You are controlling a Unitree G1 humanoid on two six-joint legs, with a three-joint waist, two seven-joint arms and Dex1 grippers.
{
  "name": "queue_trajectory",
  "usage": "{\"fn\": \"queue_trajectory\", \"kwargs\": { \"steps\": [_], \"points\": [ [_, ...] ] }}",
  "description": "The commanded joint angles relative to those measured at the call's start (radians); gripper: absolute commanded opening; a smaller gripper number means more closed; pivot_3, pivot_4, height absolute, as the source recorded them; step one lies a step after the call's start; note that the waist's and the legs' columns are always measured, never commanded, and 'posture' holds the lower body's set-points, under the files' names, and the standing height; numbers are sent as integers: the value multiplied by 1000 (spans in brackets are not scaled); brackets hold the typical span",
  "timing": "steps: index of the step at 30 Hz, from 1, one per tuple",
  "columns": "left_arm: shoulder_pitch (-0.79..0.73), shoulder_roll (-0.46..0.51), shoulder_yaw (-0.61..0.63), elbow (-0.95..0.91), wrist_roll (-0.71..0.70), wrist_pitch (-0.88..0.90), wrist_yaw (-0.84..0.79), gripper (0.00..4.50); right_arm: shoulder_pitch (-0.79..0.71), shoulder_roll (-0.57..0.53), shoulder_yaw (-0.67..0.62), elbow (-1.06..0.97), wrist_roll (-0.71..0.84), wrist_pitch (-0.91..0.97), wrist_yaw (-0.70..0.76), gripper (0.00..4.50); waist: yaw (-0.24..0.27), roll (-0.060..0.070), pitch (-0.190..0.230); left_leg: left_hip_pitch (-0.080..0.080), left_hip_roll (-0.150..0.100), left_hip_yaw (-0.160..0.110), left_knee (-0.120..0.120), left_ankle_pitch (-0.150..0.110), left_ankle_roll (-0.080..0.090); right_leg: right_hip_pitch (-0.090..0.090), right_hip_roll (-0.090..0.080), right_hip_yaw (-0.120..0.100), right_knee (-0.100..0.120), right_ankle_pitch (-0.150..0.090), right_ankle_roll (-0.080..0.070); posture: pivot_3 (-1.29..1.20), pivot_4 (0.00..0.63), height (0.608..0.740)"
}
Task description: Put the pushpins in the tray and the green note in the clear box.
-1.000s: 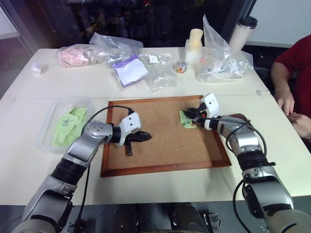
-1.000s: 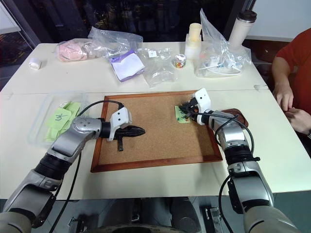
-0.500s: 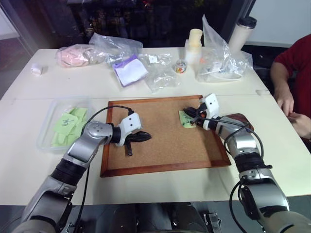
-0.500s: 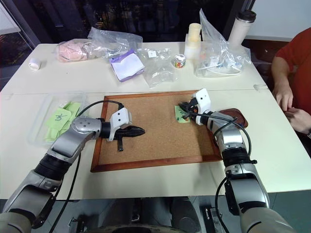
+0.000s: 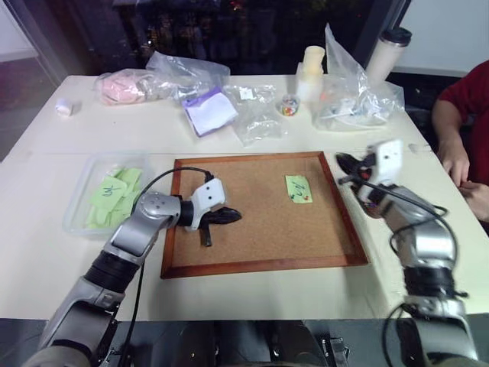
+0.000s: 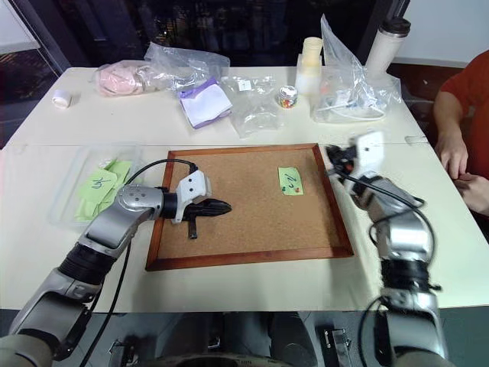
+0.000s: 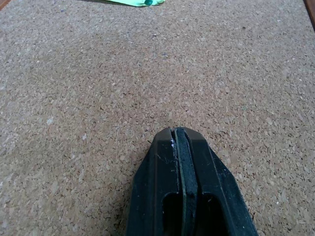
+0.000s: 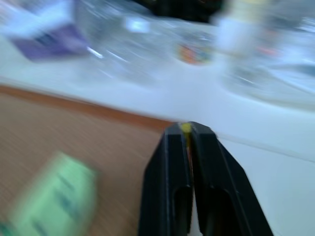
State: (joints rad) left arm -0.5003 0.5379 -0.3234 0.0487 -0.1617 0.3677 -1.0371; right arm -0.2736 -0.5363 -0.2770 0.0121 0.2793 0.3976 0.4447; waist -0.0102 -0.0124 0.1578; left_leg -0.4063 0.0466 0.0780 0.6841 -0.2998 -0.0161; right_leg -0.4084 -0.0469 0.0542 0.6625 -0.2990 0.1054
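Observation:
The green note (image 5: 299,188) lies flat on the right half of the cork board (image 5: 260,252). My right gripper (image 5: 341,162) hangs above the board's right edge, clear of the note. It is shut, with a tiny yellow-red pushpin (image 8: 186,129) pinched at its tips. The tray is hidden under my right arm. My left gripper (image 5: 233,215) rests shut and empty on the board's left half, and its wrist view shows the closed fingers (image 7: 192,162) over bare cork. The clear box (image 5: 80,218) sits left of the board with several green notes inside.
Plastic bags (image 5: 256,115), a white pad with a purple edge (image 5: 208,109), a small round tub (image 5: 288,105) and a tall cup (image 5: 388,52) line the far side of the table. A person's arm (image 5: 458,145) rests at the right edge.
My right gripper left the green note and swung right and up, off the board's right edge, still shut. The note stayed on the board. My left arm has not moved.

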Motion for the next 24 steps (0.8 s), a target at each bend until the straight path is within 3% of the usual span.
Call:
{"fn": "queue_trajectory", "kwargs": {
  "steps": [1,7,8,10,17,21,24],
  "points": [
    [26,1,-32,18,26,27,-11,0,77,-16,-39,-83,0,43,-27,53,-6,1,0,0,0,0,0,0,0,0,0,0,0,0,0,0,150,734],
    [24,-7,-30,27,29,18,-23,0,112,-20,-65,-59,1,50,-56,53,-5,6,-3,6,0,1,0,0,0,5,2,2,1,0,0,0,150,734],
    [23,-8,-30,29,30,17,-24,0,114,-19,-66,-53,2,50,-58,326,-3,6,-3,6,0,1,0,0,0,5,2,2,1,0,0,0,150,734],
    [19,-11,-30,34,32,15,-27,0,117,-17,-66,-49,2,47,-59,936,-1,6,-3,5,0,0,0,0,0,5,1,2,0,0,0,0,150,734],
    [7,-18,-31,50,37,6,-34,0,116,-15,-76,-55,-3,46,-87,4470,-1,6,-3,5,-1,0,0,0,1,5,1,1,0,0,0,0,150,734],
    [7,-19,-30,50,40,4,-36,0,101,-10,-99,-71,10,18,-106,4470,-1,6,-3,5,-1,0,0,0,1,5,1,1,0,0,0,0,150,734],
    [9,-19,-28,48,42,4,-36,0,99,4,-61,-194,99,43,-25,4470,-2,6,-3,5,-1,0,0,0,1,5,1,1,0,0,0,0,150,734]
  ]
}}
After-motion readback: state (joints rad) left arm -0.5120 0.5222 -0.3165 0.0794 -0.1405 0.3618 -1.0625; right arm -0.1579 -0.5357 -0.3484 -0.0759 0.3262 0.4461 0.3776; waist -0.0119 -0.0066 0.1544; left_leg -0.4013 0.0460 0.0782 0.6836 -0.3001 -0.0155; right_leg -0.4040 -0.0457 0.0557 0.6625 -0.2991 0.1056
